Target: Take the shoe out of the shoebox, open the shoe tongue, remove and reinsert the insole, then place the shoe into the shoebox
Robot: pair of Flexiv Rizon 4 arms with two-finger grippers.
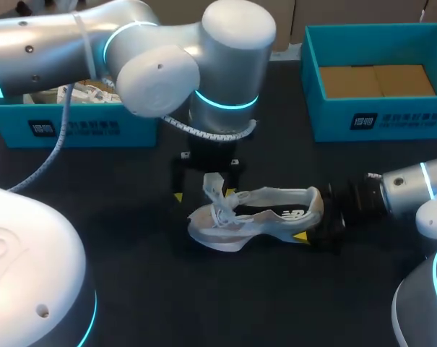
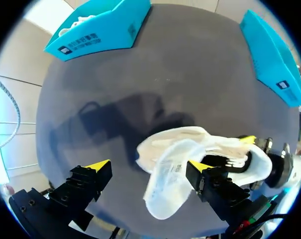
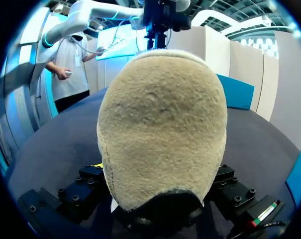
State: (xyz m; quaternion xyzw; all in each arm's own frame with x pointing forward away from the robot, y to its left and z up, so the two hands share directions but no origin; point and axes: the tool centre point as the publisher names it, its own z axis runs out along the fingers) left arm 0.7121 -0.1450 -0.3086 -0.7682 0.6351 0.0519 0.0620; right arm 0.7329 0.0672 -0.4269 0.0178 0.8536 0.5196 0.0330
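A white shoe (image 1: 261, 217) stands on its sole on the dark table, toe to the left, with loose laces. My right gripper (image 1: 312, 224) is shut on its heel, which fills the right wrist view as a beige rounded heel (image 3: 160, 124) between the fingers (image 3: 85, 186). My left gripper (image 1: 204, 195) hangs open over the toe end. In the left wrist view the raised tongue (image 2: 167, 184) stands between that gripper's (image 2: 148, 166) yellow tips, close to one finger (image 2: 210, 181); only that finger is near it.
A teal shoebox (image 1: 74, 129) holding another white shoe stands at the back left. A second teal box (image 1: 377, 116) with brown card inside stands at the back right. Bare dark tabletop lies in front of the shoe.
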